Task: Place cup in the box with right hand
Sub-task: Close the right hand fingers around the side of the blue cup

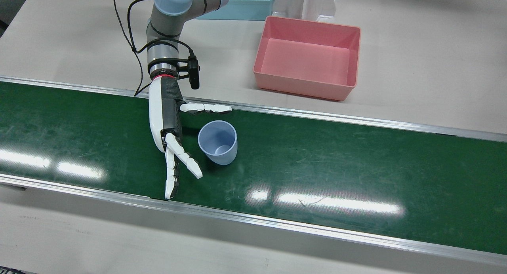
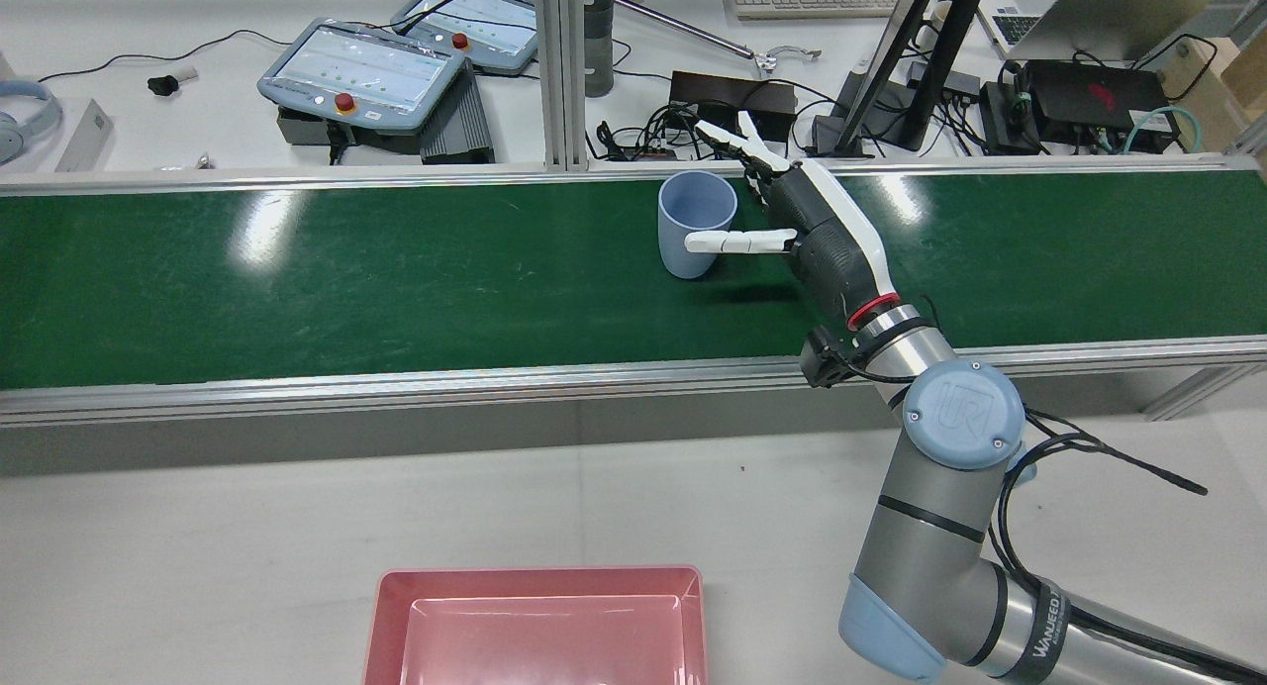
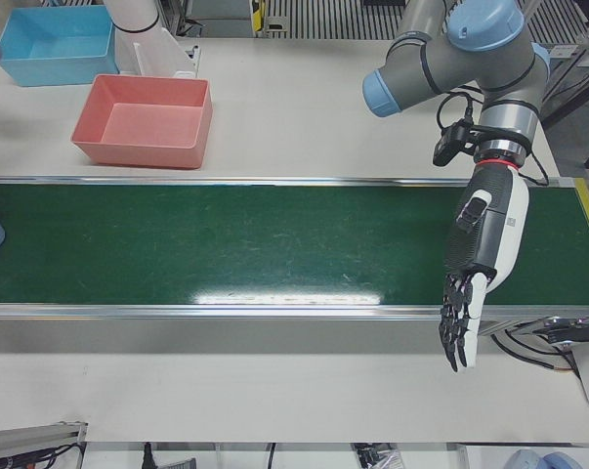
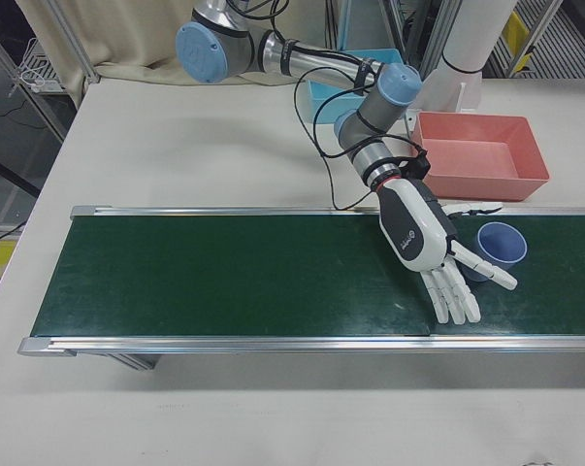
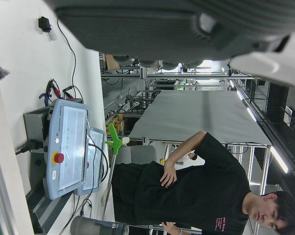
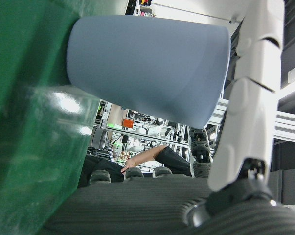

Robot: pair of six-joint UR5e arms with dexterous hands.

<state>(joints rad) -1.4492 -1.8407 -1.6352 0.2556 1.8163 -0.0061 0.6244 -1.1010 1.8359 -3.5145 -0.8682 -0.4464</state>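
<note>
A pale blue cup (image 1: 218, 142) stands upright on the green belt (image 1: 356, 167). My right hand (image 1: 170, 135) is open beside it, palm toward the cup, with its thumb (image 1: 206, 107) reaching along the cup's far side and the other fingers spread toward the belt's front edge. I cannot tell whether it touches the cup. In the rear view the thumb (image 2: 742, 240) crosses in front of the cup (image 2: 697, 210). The right hand view shows the cup (image 6: 147, 68) close up, in the upper middle of the frame. The pink box (image 1: 309, 60) sits empty on the table behind the belt. My left hand (image 3: 480, 264) hangs open and empty over the belt's far end.
A light blue bin (image 1: 241, 2) and a white pedestal (image 1: 305, 4) stand behind the pink box. The belt has raised metal rails (image 1: 317, 115) along both edges. Pendants, cables and a person (image 5: 196, 191) are beyond the belt on the operators' side.
</note>
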